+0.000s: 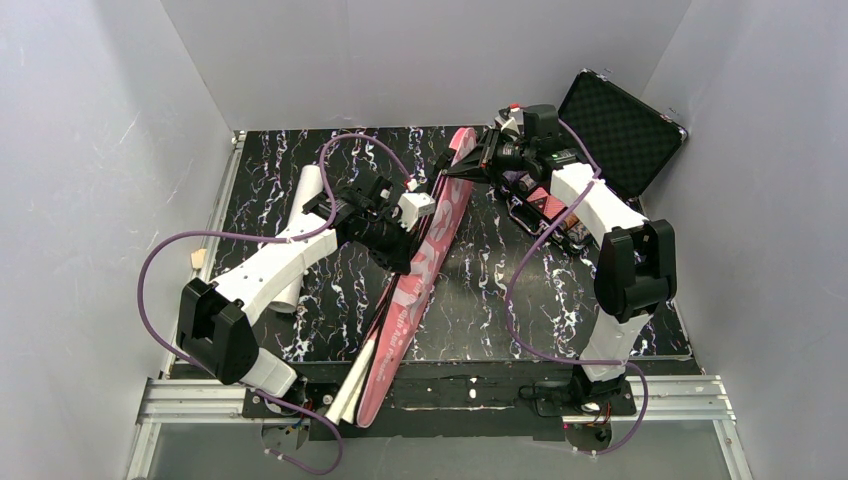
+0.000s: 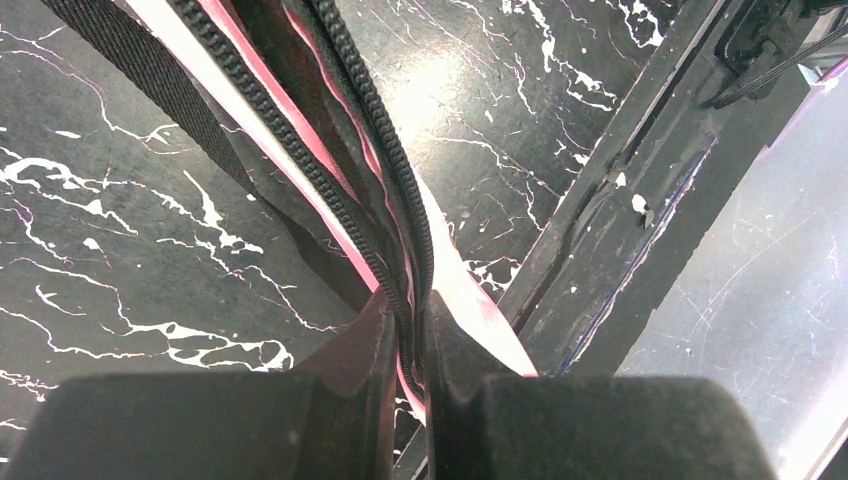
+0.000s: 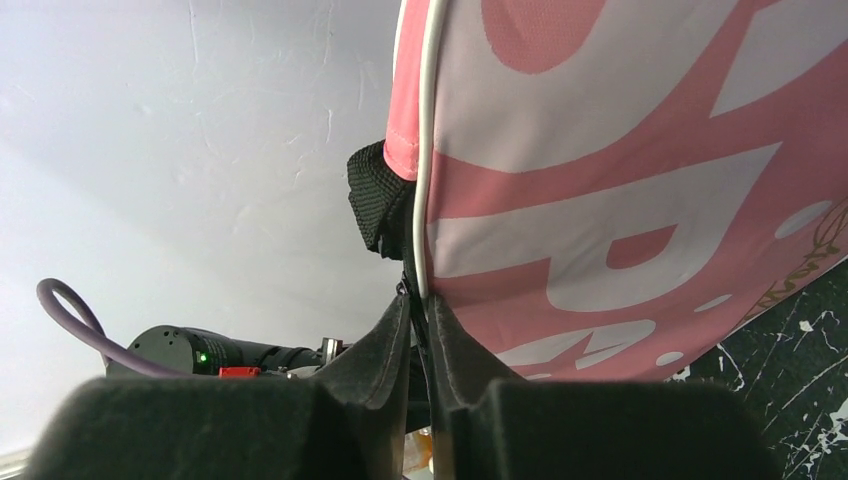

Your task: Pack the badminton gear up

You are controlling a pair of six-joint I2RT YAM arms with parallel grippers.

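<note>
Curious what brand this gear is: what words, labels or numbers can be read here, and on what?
"P": big white letter on the pink bag, right wrist view; its neighbours are cut off, so no whole word reads.
Gold mark at the bag's edge: too blurred to read.
White lettering on the bag, top view: too foreshortened to read.
No other readable text.

Black marbled table with pink bag, white tube, open black case.

Pink bag with white lettering and black zip; black, white-veined table.
</note>
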